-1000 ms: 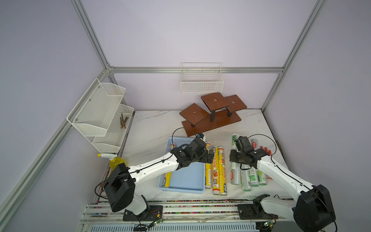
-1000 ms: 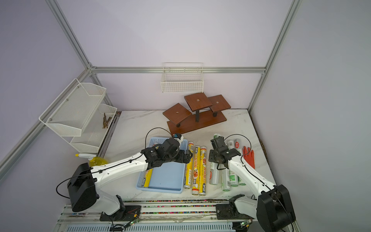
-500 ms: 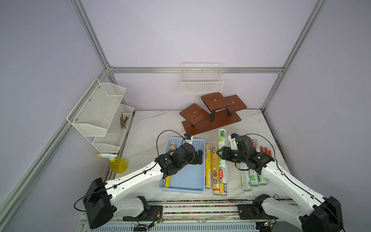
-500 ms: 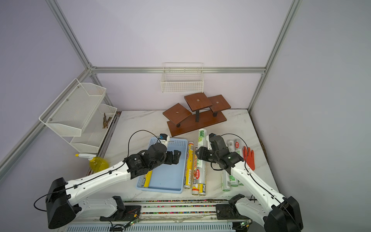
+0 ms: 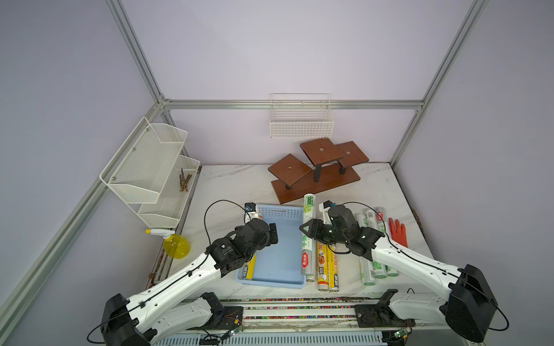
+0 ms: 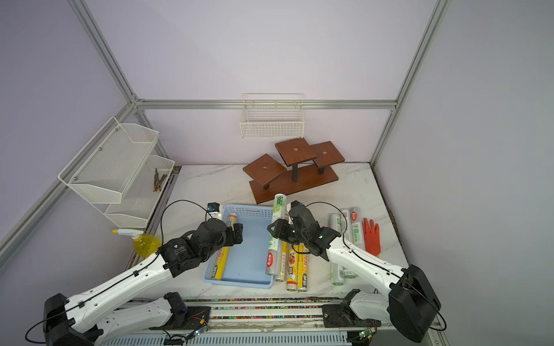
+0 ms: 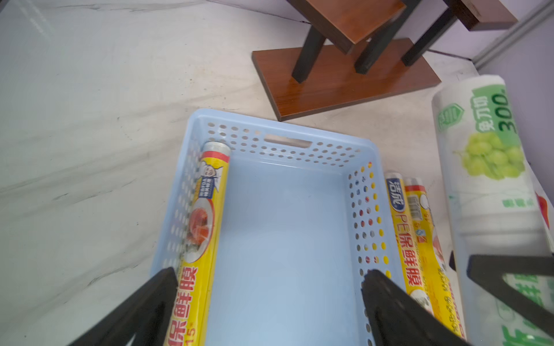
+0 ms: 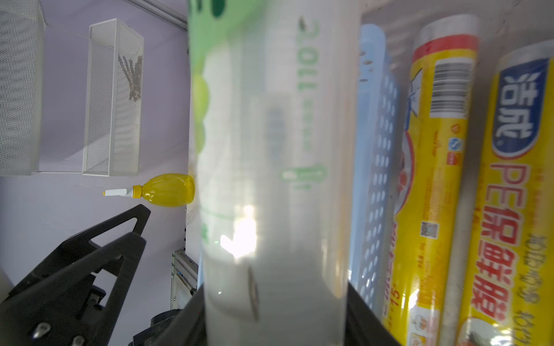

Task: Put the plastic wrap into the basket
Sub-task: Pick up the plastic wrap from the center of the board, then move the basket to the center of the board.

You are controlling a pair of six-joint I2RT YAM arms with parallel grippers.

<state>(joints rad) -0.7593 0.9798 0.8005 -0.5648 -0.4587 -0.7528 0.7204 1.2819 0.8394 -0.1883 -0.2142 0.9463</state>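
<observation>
Starting on the left — the left pincer [image 7: 269,274] hangs wide apart and empty over the light blue basket [image 5: 281,211], where one yellow plastic wrap roll [image 7: 207,209] lies along the left wall. Right pincer [image 5: 310,232] is clamped on a whitish green-print roll [image 5: 309,206], held lengthwise by the basket's right wall, not inside. Yellow rolls [image 5: 328,269] lie on the tabletop [image 5: 227,185] beside it — further right, more whitish rolls [image 5: 370,218], then a red rubber glove [image 5: 397,232].

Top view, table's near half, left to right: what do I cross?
yellow spray bottle → light blue basket, a yellow roll along its left wall → whitish green-print roll held by the right gripper → yellow rolls lying flat → whitish rolls → red rubber glove
</observation>
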